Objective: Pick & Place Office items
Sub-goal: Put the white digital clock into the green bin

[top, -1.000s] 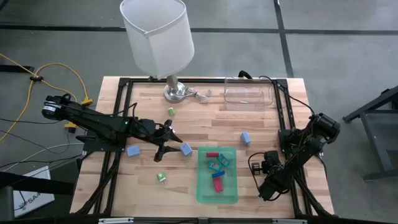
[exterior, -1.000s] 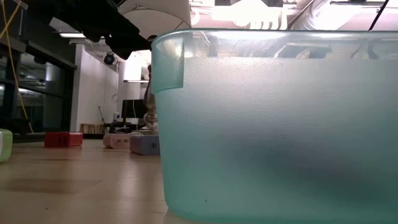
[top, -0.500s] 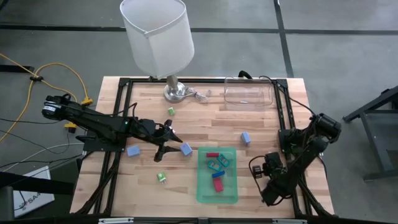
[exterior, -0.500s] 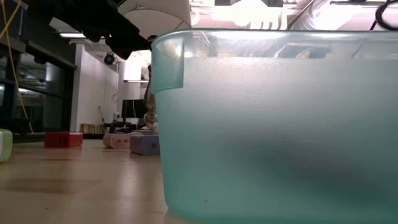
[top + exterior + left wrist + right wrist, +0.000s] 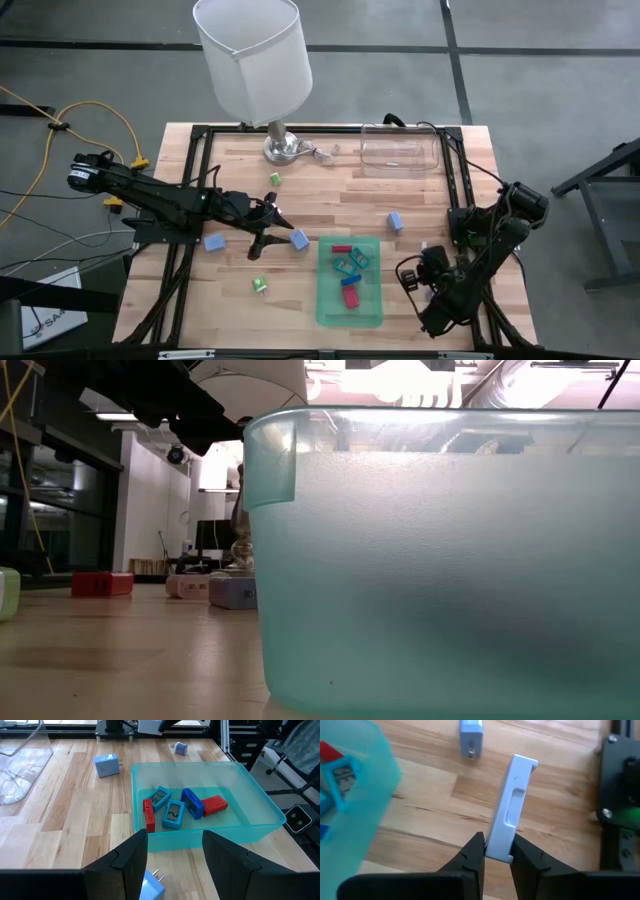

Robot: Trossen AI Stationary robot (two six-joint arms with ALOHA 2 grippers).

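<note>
**A:** Your right end effector (image 5: pixel 495 851) is clamped on a pale blue-white flat piece (image 5: pixel 510 807), a slim rectangular block with a moulded recess on its face. The fingers pinch its lower end and the rest stands clear of the tips. From above, it shows as a pale speck at the right end effector (image 5: pixel 428 270), near the right edge of the desk (image 5: pixel 300 195), just right of the green tray (image 5: pixel 349 312).

**B:** And how do I finish this well?

**A:** My judgement is that you're in the carry. Bring it left over the tray's right wall before you lower, and clear the rim, since the piece sticks out well past the fingertips. Release low, so it doesn't bounce off the pieces already inside: two teal blocks (image 5: pixel 167 807), a blue one (image 5: pixel 192 803), a red block (image 5: pixel 215 804) and a red stick (image 5: pixel 148 815).

**B:** Which way does it point?

**A:** Its long axis runs along the fingers, outward from the grip, leaning a little to one side in the wrist view. The free end points away from the wrist, toward a small blue plug adapter (image 5: pixel 470 737) lying on the desk beyond it.

**B:** And the left arm?

**A:** Your left end effector (image 5: pixel 172 852) hangs left of the tray with its fingers spread, gripping nothing, over a blue plug adapter (image 5: pixel 150 885) with its prongs showing.
</note>
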